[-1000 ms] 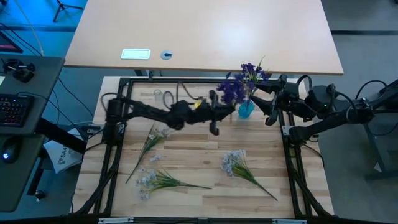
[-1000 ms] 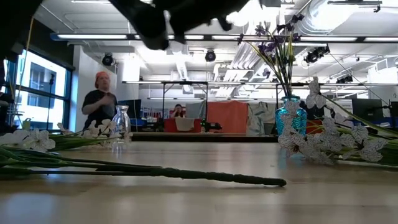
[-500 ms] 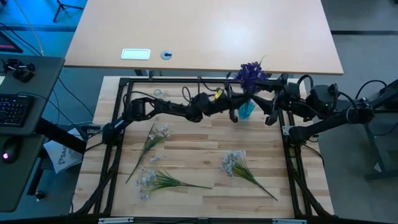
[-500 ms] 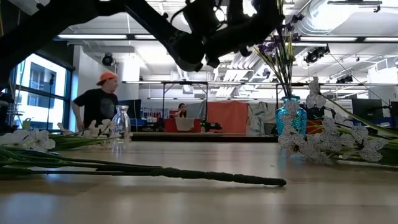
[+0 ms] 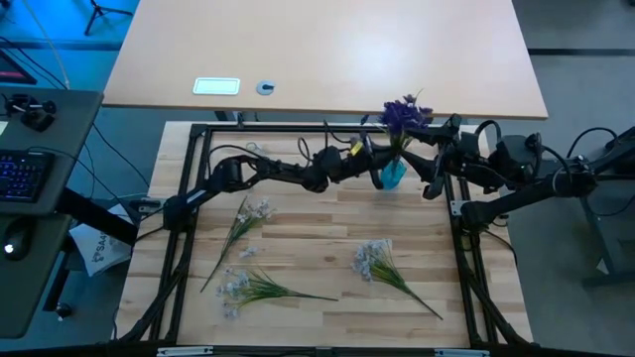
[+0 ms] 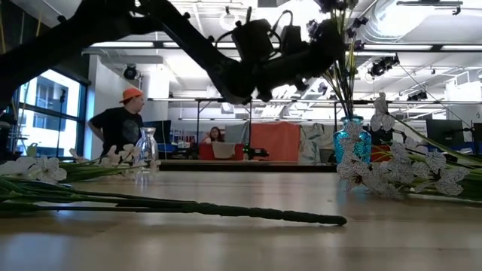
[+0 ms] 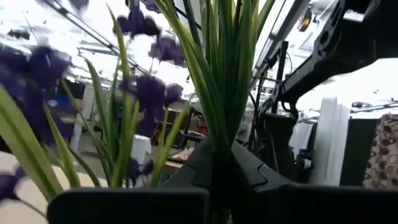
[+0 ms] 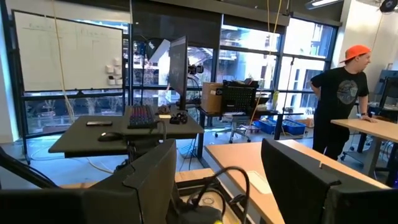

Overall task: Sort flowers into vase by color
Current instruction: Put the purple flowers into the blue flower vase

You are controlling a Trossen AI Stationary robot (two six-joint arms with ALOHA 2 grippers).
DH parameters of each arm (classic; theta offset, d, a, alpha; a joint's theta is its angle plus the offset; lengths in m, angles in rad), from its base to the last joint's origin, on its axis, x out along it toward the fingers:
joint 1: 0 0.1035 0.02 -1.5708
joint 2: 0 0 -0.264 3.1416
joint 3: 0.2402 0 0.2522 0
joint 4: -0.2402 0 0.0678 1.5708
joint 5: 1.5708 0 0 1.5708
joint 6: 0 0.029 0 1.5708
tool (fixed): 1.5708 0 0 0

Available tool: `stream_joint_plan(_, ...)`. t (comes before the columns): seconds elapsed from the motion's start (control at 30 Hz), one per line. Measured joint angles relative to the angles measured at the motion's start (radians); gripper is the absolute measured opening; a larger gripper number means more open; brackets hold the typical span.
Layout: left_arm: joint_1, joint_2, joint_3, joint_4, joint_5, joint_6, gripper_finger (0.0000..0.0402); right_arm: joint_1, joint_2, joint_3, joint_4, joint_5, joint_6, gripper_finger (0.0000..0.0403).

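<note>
The blue vase [image 5: 393,177] stands at the table's far right, with purple blooms [image 5: 402,114] above it and green stems [image 6: 343,90] running down into its mouth. My left gripper [image 5: 374,165] hovers just left of the vase, shut on a purple sprig [image 7: 149,93]. Three pale sprigs lie flat on the table: one far left [image 5: 243,220], one near left [image 5: 250,288], one near right [image 5: 382,264]. A clear glass vase [image 6: 148,149] stands at the far left. My right gripper [image 5: 435,175] waits open, right of the blue vase. My left gripper pinches the purple sprig's bundle of green stems and leaves [image 7: 219,134] between its two fingers, below the blooms. The fingers come level from the table's left, across the stems. The sprig stands nearly upright over the blue vase, its blooms above the fingers.
A black metal frame [image 5: 189,213] borders the table on all sides. Open board lies between the pale sprigs in the middle. Beyond the table a person [image 6: 120,124] stands in the room, with a desk and monitors behind.
My left gripper has moved toward the table's far right, up to the blue vase, carrying the purple sprig. Its blooms, which stood left of the vase, have joined the other purple blooms above the vase. The right arm has kept still.
</note>
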Motion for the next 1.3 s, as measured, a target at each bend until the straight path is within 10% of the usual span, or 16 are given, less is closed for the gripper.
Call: stream_joint_plan(1.3,0.024,0.114,0.146,-0.143,-0.063,-0.057,0.0019,0.000,0.003,0.000,-0.024,-0.010,0.056,0.0232)
